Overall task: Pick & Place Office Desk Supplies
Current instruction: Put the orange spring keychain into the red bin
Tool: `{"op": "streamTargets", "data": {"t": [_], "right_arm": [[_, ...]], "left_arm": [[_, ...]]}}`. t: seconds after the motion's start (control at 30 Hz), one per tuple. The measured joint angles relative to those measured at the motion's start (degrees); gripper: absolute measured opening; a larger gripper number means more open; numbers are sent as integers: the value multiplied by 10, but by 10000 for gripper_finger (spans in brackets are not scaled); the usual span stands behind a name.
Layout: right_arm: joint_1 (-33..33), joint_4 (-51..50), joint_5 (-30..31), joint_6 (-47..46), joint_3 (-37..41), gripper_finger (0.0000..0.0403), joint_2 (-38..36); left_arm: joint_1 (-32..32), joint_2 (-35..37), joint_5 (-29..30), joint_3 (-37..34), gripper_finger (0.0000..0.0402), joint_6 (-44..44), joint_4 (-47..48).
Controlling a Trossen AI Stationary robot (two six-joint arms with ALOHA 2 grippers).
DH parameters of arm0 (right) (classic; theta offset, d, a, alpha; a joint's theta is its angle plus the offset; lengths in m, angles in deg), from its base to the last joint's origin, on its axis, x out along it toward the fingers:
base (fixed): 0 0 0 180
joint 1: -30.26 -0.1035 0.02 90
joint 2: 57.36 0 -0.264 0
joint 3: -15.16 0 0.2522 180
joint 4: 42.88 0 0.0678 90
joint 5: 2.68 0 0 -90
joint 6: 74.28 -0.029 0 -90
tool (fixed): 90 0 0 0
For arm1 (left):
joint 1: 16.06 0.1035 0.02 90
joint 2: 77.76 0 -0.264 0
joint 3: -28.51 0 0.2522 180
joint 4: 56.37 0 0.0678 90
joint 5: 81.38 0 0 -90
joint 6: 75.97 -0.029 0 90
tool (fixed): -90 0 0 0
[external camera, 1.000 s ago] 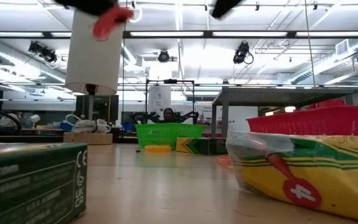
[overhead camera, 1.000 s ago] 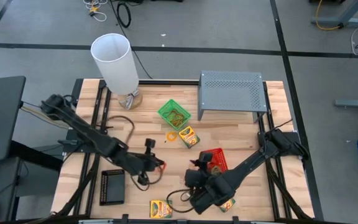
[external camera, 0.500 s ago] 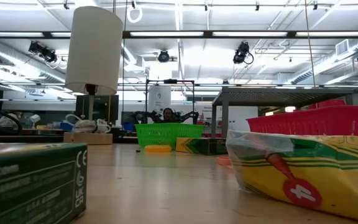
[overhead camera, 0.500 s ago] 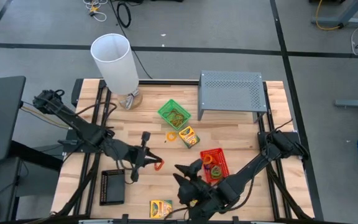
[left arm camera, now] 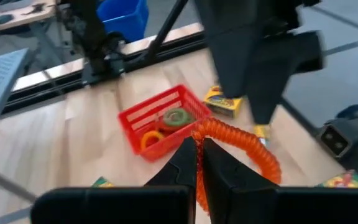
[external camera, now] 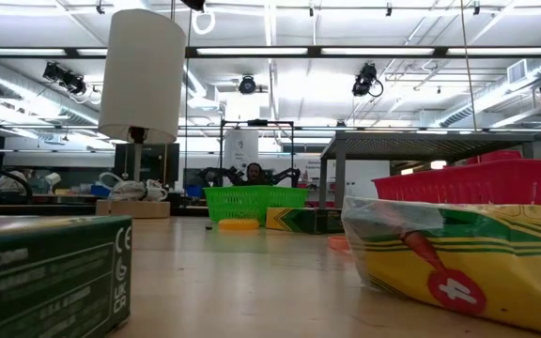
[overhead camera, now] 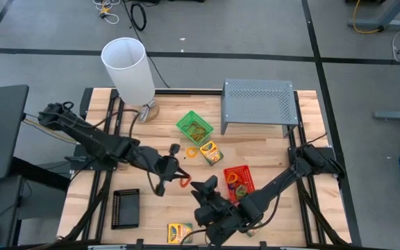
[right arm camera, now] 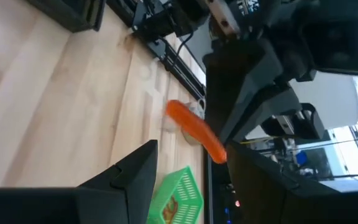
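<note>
High view: since a second ago the left pincer [overhead camera: 174,175] has risen a little, barely moving across the worktop [overhead camera: 269,149], carrying the orange band [overhead camera: 184,182] clenched in its fingers. It now hangs left of the red tray [overhead camera: 245,182]. The right pincer [overhead camera: 203,191] has swung from beside the red tray to the front middle, just right of the band, fingers spread and empty. The green tray [overhead camera: 194,126], the crayon box [overhead camera: 210,152] beside it, the front crayon box [overhead camera: 179,231] and the black tray [overhead camera: 125,208] lie as before.

Low view: the arms seen at the top a second ago are gone; the lamp [external camera: 142,75], green tray [external camera: 249,201] and near crayon box [external camera: 458,253] show.

Left wrist view: the closed fingers [left arm camera: 184,163] pinch the orange band [left arm camera: 241,142], with loop bands [left arm camera: 176,116] visible inside the red tray [left arm camera: 143,121], which the high view barely resolves.

Right wrist view: the orange band [right arm camera: 194,129] hangs from the left pincer above bare wood, the right's own fingers [right arm camera: 135,171] wide apart.
</note>
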Motion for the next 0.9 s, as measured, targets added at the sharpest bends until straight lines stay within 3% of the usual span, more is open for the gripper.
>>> {"op": "streamTargets", "data": {"t": [0.37,0.77,0.9], "right_arm": [[23,0,-7,27,0,201,0],[37,7,-9,29,0,200,0],[37,17,-8,37,0,179,0]], "left_arm": [[15,0,-48,0,10,-4,-9],[15,0,-48,0,10,-6,-9],[15,0,-49,0,10,-6,-8]]}}
